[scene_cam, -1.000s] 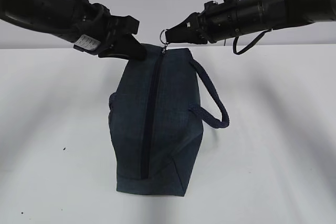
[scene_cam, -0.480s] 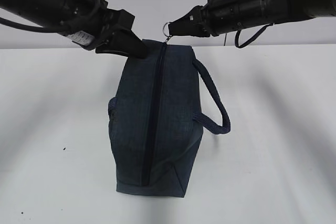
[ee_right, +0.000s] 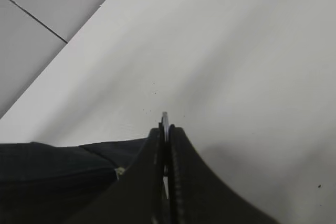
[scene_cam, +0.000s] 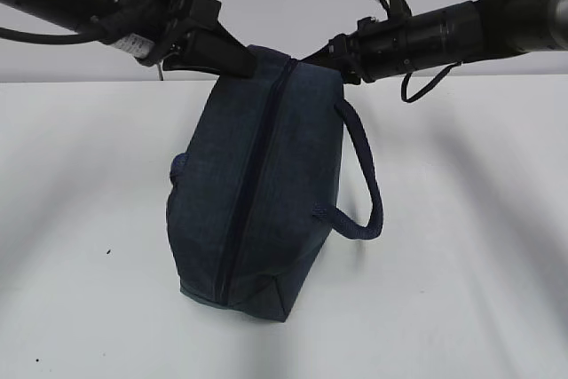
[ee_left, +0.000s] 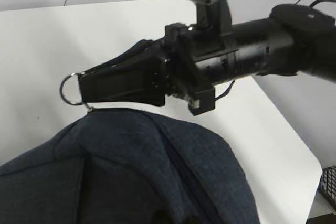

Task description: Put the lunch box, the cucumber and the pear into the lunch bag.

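Note:
The lunch bag (scene_cam: 257, 184) is dark navy, and its zipper (scene_cam: 253, 175) runs closed along the top. Its far end hangs in the air between both grippers while its near end rests on the table. My left gripper (scene_cam: 238, 62) is shut on the fabric at the bag's far left corner. In the left wrist view the bag (ee_left: 131, 171) covers its jaws. My right gripper (ee_right: 166, 132) is shut on the metal ring pull (ee_right: 165, 120). The ring pull (ee_left: 67, 88) also shows in the left wrist view. The lunch box, cucumber and pear are out of view.
One rope handle (scene_cam: 364, 184) hangs off the bag's right side. The white table (scene_cam: 461, 219) spreads around the bag. Grey wall panels (ee_right: 31, 35) show beyond the table's far edge.
My left gripper has risen and lifted the bag's far end. The bag now tilts, its near end swung left. In the exterior view the ring pull is now hidden behind the bag.

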Motion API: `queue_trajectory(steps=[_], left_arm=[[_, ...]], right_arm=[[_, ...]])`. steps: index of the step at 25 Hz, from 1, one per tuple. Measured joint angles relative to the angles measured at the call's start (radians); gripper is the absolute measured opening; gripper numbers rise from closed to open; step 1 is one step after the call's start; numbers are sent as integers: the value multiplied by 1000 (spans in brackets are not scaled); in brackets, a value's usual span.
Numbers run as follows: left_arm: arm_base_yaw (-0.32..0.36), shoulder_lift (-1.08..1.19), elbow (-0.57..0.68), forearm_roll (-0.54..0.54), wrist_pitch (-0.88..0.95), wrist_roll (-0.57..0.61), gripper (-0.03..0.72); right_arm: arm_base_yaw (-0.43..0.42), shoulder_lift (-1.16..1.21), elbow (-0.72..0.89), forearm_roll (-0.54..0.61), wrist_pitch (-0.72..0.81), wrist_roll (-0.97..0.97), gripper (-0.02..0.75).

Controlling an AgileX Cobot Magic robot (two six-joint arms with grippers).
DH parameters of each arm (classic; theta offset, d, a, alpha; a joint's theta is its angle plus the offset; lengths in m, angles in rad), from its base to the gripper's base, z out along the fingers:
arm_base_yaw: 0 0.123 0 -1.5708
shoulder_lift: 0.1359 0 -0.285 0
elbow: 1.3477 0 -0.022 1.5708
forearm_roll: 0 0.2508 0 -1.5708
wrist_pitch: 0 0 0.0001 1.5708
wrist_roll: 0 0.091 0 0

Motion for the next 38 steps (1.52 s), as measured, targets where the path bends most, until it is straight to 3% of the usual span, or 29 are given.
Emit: queue_trajectory(steps=[12,18,24,26,32,38], left_arm=[[0,7,3,-40,-45,19,15],[0,68,0,-96,-69,21,15],[0,131,-1,-123,-147,21,34],[0,131,-1,-110,-170,21,78],[0,127,-2,-45,-175,22,306],[0,48,-2,88,-171,23,349]], right_arm=[[0,22,-10,22,-5,8,23],[-8,17,-21,-60,-56,8,269],[-8,-89,-23,-259,-98,92,321],[-8,-139,-23,-348,-113,158,323],[-8,-277,-23,-660,-117,438,325],[-8,-390,-23,-915,-65,663,325]])
